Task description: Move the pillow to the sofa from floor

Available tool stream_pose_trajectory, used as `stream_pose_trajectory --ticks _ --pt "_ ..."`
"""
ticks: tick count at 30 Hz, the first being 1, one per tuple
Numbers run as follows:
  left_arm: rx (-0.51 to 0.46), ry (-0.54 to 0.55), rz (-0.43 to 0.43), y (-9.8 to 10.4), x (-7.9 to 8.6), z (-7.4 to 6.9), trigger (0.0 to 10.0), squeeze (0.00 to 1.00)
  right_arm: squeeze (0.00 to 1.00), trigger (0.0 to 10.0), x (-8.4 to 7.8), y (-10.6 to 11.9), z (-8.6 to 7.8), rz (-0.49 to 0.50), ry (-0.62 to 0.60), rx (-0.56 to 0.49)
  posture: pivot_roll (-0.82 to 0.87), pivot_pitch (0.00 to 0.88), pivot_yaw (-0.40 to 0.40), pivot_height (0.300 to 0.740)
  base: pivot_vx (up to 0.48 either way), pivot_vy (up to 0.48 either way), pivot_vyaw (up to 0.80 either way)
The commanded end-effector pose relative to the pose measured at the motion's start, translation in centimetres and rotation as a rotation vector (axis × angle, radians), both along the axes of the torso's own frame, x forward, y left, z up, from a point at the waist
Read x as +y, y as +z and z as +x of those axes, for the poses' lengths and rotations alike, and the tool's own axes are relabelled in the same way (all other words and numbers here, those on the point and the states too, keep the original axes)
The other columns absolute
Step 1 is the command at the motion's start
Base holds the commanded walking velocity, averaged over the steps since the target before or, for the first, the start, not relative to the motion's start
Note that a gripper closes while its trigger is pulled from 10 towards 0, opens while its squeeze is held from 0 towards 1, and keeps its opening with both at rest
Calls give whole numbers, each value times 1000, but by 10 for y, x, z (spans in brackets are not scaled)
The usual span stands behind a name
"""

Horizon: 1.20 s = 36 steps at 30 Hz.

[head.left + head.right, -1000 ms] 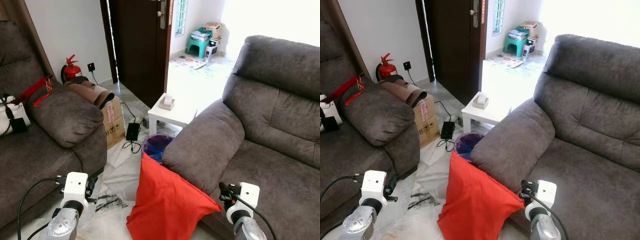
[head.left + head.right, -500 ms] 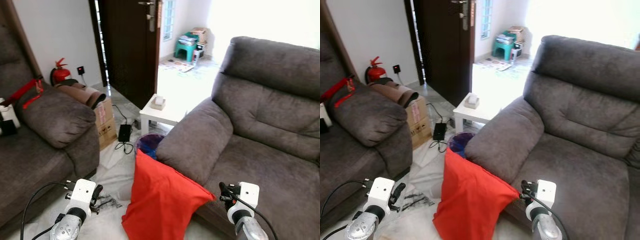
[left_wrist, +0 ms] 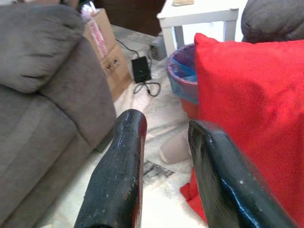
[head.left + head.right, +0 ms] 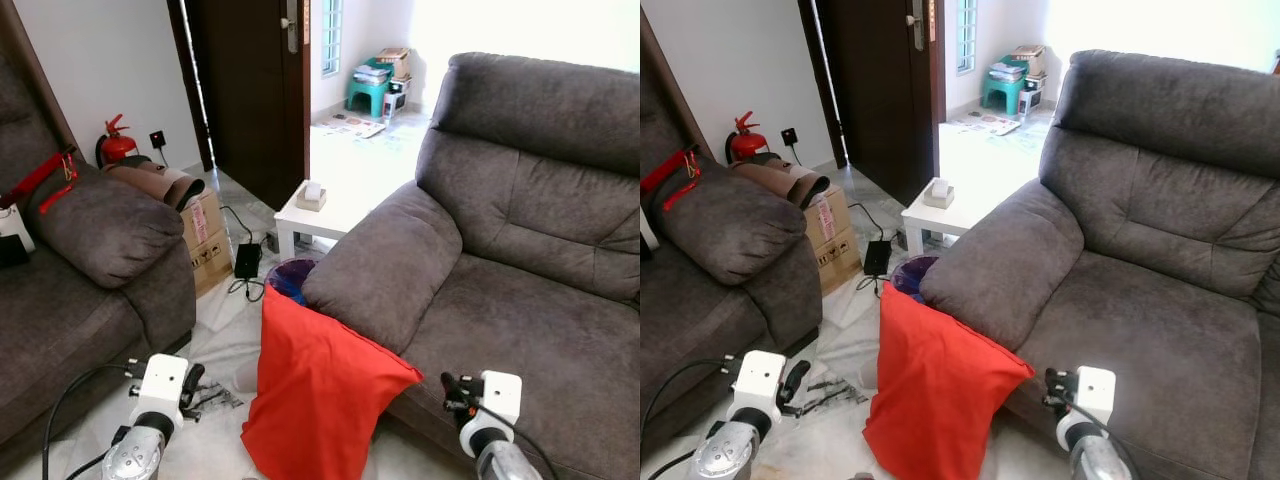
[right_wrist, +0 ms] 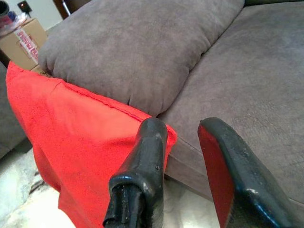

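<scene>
Here the pillow [image 4: 325, 395] leans on the sofa [image 4: 520, 260]; both grippers, left [image 3: 166, 137] and right [image 5: 183, 135], hang spread, and a one-sided grab could topple it.

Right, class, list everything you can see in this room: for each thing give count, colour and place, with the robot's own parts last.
pillow: one, red, on the floor, leaning on the right sofa's arm
sofa: one, grey, right
second sofa: one, grey, left
side table: one, white, beyond the pillow
bin: one, blue-lined, behind the pillow
cardboard box: one, brown, beside the left sofa
fire extinguisher: one, red, by the wall
door: one, dark brown, ajar
stool: one, green, far room
left tool: one, black, open, low beside the pillow
right tool: one, black, open, near the pillow's corner
</scene>
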<state>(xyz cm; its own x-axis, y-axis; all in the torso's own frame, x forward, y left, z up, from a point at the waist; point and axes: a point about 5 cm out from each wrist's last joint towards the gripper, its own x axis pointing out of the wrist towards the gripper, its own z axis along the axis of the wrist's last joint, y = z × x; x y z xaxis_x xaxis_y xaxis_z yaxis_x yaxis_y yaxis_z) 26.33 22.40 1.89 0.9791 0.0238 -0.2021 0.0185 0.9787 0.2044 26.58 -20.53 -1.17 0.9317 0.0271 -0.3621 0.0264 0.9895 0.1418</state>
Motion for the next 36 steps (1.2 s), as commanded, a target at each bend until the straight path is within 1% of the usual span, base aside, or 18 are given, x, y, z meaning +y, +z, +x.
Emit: stream_pose_trajectory --ticks 1,7,13,19,21,24,26,28,36 --pt "6 4 -5 1 2 1 10000 0 0 10000 2 -2 -2 5 1 14 108 22 -2 656 0 0 0" --pt "15 15 -14 -1 4 -2 10000 0 0 10000 3 -3 -3 4 4 20 108 29 -1 656 0 0 0" --pt "12 12 -22 -1 4 -3 10000 0 0 10000 4 -4 -3 7 9 20 111 33 -1 656 310 0 0" --pt "6 1 -24 1 3 0 10000 0 0 10000 10 -4 -1 15 38 21 111 36 2 656 462 0 0" --pt "6 -5 -23 2 3 0 10000 0 0 10000 11 -4 -1 2 54 21 110 35 2 656 480 0 0" --pt "2 -9 -23 3 2 2 10000 0 0 10000 12 -2 -1 4 56 0 114 34 2 656 480 0 431" --pt "-1 -12 -24 3 0 2 10000 0 0 10000 12 -3 -1 6 49 16 115 32 3 656 480 0 616" --pt "-3 -13 -25 4 0 3 10000 0 0 10000 12 -4 -1 32 28 19 115 30 3 656 480 0 0" --pt "-4 -20 -26 5 -3 5 10000 0 0 10000 10 -3 1 0 40 29 113 28 1 656 446 0 0"
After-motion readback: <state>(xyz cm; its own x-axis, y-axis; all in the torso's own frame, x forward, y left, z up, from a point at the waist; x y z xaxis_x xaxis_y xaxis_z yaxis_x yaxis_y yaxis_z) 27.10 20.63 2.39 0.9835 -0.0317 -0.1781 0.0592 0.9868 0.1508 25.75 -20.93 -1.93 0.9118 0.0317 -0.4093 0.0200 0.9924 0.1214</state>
